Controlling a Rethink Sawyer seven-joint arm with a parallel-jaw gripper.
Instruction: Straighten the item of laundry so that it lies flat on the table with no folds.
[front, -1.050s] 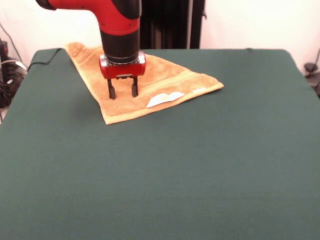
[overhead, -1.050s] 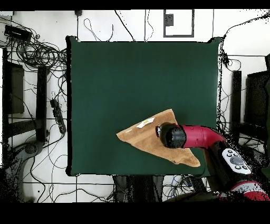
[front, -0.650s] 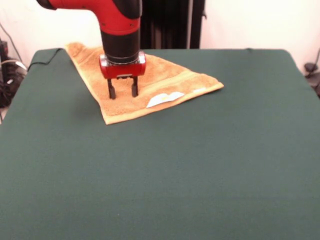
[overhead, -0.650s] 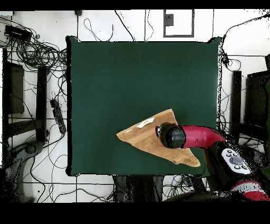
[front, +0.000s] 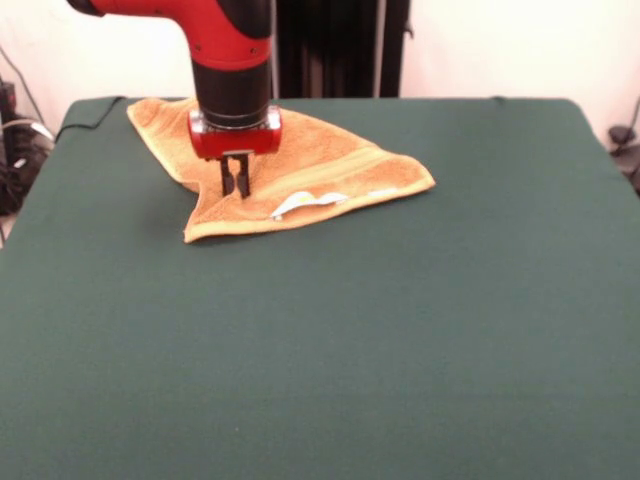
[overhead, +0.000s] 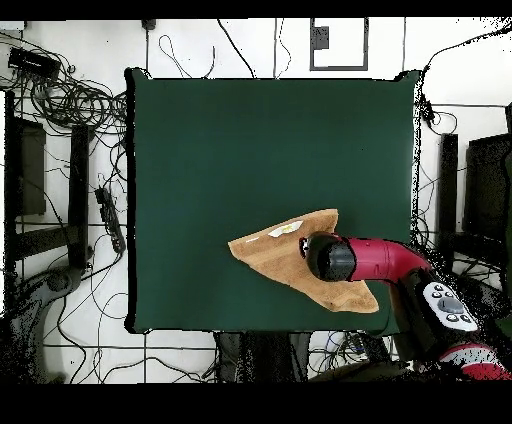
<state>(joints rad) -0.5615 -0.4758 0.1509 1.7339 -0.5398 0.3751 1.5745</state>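
Observation:
The item of laundry is an orange-tan towel folded into a rough triangle at the far left of the table, with a white label at its near edge. My gripper points straight down onto the towel's left part. Its two fingers are pinched together on a raised ridge of the cloth. The towel's near left corner is puckered and slightly lifted. In the overhead view the towel lies near the table's lower edge, and the red arm covers the gripper.
Tangled cables and dark equipment lie on the floor around the table. A black cable drapes over the table's far left corner. A dark column stands behind the table.
The fingers have closed from spread apart to pinched on the towel. The gripper has barely moved, and the towel's near edge has bunched as the fingers closed.

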